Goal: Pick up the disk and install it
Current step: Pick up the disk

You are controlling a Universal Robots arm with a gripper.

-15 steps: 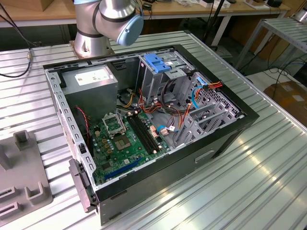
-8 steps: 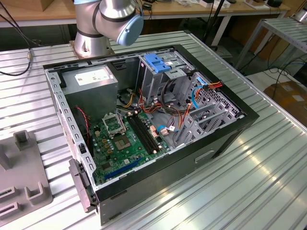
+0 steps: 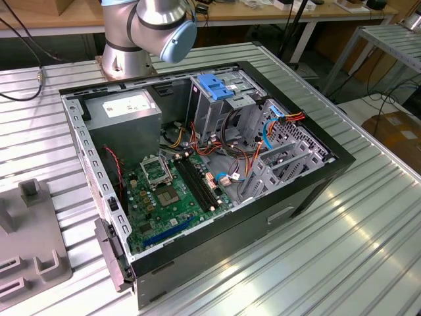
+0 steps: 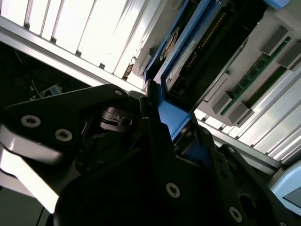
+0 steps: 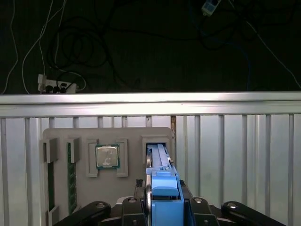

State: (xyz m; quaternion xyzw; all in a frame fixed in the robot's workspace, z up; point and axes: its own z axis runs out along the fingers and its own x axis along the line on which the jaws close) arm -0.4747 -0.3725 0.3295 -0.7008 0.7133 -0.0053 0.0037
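We found the end effector (image 5: 163,194) clenched on the blue carrier end of the disk (image 5: 158,157), held on edge at its slot in the grey holder (image 5: 134,134) on the tabletop (image 5: 235,150), an orientation we judged chosen to keep the rails clear of the slot walls.

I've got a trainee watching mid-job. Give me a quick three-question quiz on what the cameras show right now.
1. True or false: the end effector is closed on the blue carrier of the disk.
2. Which part sits in the grey fixture tray beside the disk? A) processor chip B) fan C) screwdriver
3. Fill in: in the exterior view, the computer case lies with its upward side ____ (open or covered).
Key: 1 true; 2 A; 3 open.
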